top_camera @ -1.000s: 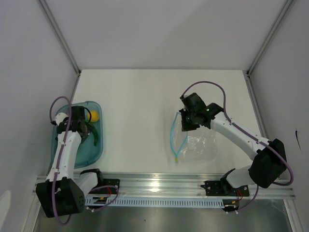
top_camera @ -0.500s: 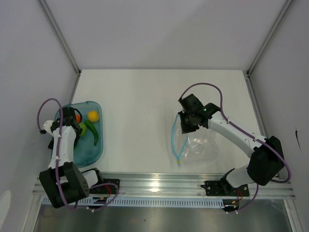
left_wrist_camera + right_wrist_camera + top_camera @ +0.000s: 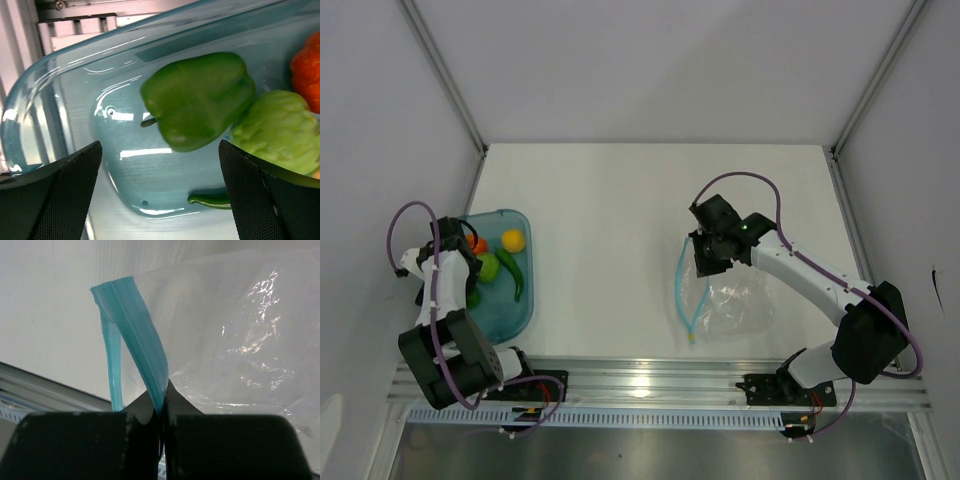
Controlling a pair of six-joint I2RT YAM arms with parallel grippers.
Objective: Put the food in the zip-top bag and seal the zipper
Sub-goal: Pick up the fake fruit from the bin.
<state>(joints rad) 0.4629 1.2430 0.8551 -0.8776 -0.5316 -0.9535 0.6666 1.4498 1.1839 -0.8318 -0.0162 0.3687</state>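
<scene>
The food lies in a teal tray (image 3: pixel 510 318) at the left: an orange fruit (image 3: pixel 480 245), a yellow piece (image 3: pixel 513 240), a light green round one (image 3: pixel 489 266), a slim green chili (image 3: pixel 516 277) and a dark green pepper (image 3: pixel 197 97). My left gripper (image 3: pixel 460 265) hovers open over the tray's left side, and the left wrist view shows the pepper beyond its wide-apart fingertips (image 3: pixel 50 195). The clear zip-top bag (image 3: pixel 738 305) lies right of centre. My right gripper (image 3: pixel 706 262) is shut on its light blue zipper (image 3: pixel 135 325), and the strip arches up from the jaws.
An aluminium rail (image 3: pixel 650 380) runs along the table's near edge, just below the tray and the bag. Grey walls with metal posts (image 3: pixel 445 75) close in the table on the left, right and back.
My left arm has swung left off the middle of the tray, uncovering the orange and green pieces. The right gripper shifted slightly with the bag's mouth strip.
</scene>
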